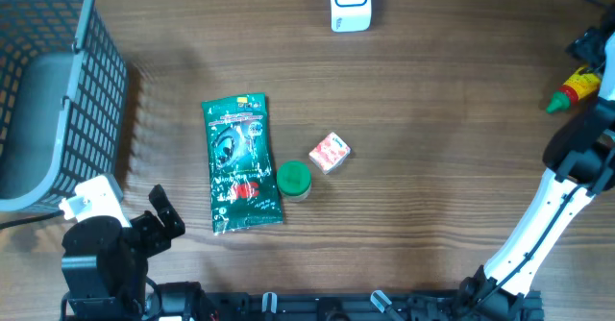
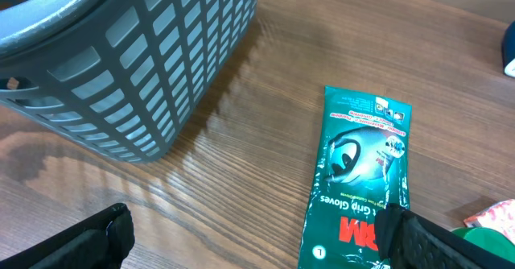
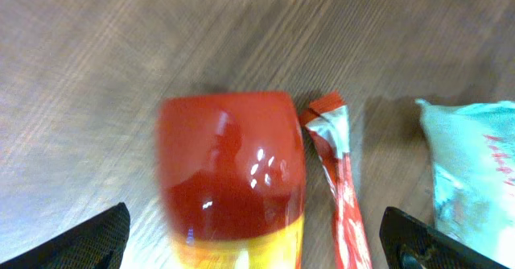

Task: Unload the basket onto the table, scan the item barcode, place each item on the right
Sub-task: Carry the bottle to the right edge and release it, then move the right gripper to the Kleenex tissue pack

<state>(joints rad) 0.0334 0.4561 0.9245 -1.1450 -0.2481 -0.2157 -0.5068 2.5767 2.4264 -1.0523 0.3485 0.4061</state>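
A white barcode scanner (image 1: 350, 2) stands at the table's far edge. A sauce bottle (image 1: 575, 86) with a red body, yellow label and green cap lies at the far right. In the right wrist view the bottle (image 3: 229, 180) looks blurred and lies between the fingers of my right gripper (image 3: 253, 225). Its jaws are open, with gaps on both sides of the bottle. My left gripper (image 2: 253, 225) hovers open at the near left, and its right finger (image 2: 434, 241) is to the left of a green gloves packet (image 2: 358, 180).
A grey mesh basket (image 1: 58, 81) fills the left side. Mid-table lie the gloves packet (image 1: 242, 162), a green-lidded jar (image 1: 293, 179) and a small red-and-white box (image 1: 330, 153). Beside the bottle lie a red sachet (image 3: 342, 180) and a pale teal packet (image 3: 475, 164).
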